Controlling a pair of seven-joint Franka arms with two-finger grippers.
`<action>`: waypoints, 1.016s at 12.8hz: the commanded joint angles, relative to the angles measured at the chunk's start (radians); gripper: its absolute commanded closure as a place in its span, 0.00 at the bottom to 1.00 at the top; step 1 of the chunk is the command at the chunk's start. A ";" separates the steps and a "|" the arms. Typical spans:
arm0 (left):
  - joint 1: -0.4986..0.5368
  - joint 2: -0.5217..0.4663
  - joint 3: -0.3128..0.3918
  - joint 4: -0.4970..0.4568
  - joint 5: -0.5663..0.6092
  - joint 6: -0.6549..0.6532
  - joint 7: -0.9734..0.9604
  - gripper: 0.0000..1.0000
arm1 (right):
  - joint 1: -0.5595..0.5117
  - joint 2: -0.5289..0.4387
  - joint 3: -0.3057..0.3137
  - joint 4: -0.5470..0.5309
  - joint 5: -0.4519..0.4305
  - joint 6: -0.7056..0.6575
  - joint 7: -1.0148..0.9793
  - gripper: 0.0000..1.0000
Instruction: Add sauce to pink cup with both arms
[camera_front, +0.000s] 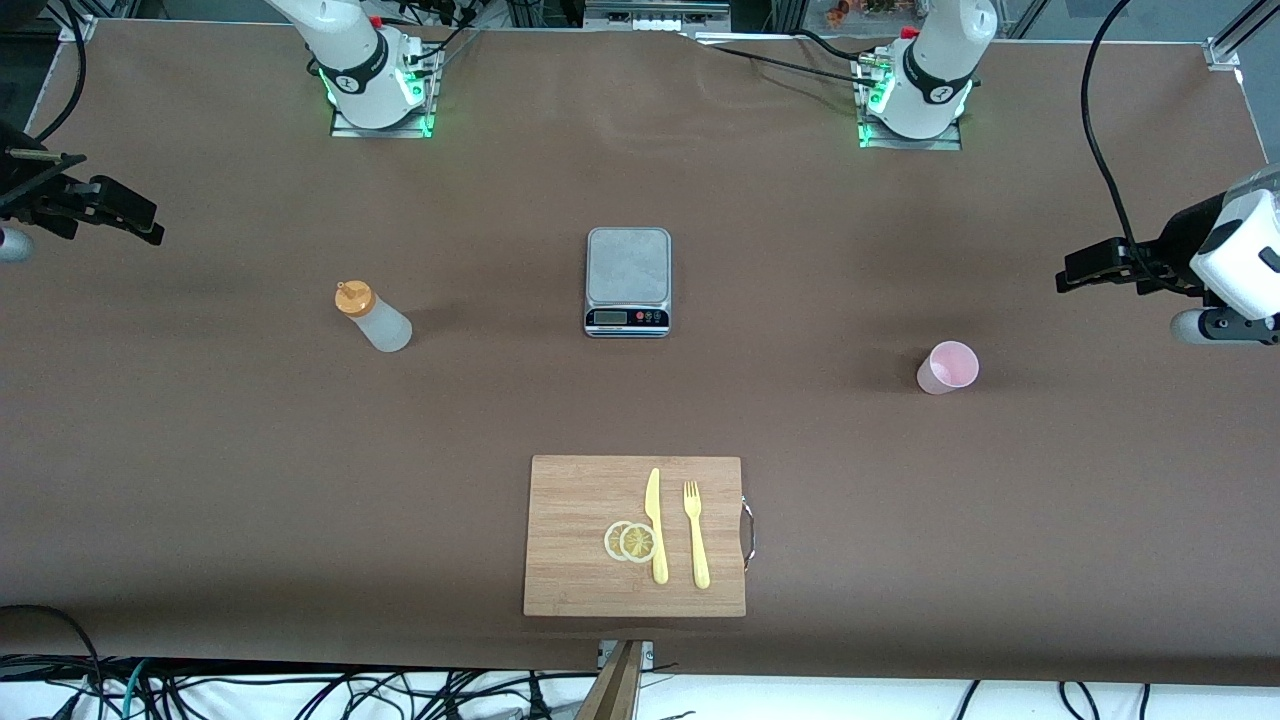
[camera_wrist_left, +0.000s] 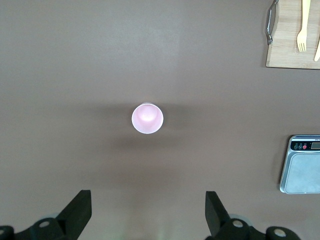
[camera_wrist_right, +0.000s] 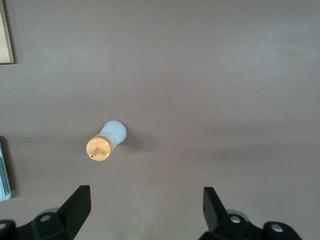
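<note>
The sauce bottle (camera_front: 372, 316), translucent with an orange nozzle cap, stands upright on the brown table toward the right arm's end. It also shows in the right wrist view (camera_wrist_right: 106, 141). The pink cup (camera_front: 947, 367) stands upright and looks empty toward the left arm's end. It also shows in the left wrist view (camera_wrist_left: 147, 118). My right gripper (camera_front: 110, 205) hangs high over the table's end beside the bottle, open and empty (camera_wrist_right: 147, 205). My left gripper (camera_front: 1068, 272) hangs high over the table's end beside the cup, open and empty (camera_wrist_left: 148, 207).
A grey kitchen scale (camera_front: 628, 281) sits mid-table between the bottle and the cup. A wooden cutting board (camera_front: 570, 500) lies nearer the front camera, carrying a yellow knife (camera_front: 655, 525), a yellow fork (camera_front: 695, 535) and two lemon slices (camera_front: 630, 541).
</note>
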 joint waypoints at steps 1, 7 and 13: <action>0.011 0.000 -0.010 0.004 0.020 -0.008 -0.003 0.00 | 0.000 0.001 0.001 0.018 -0.006 -0.028 -0.012 0.01; 0.010 0.015 -0.007 0.005 0.017 -0.011 0.007 0.00 | 0.000 0.001 0.001 0.020 -0.006 -0.028 -0.012 0.01; 0.008 0.032 -0.006 0.042 0.018 -0.019 0.007 0.00 | 0.000 0.001 -0.001 0.020 -0.006 -0.028 -0.012 0.01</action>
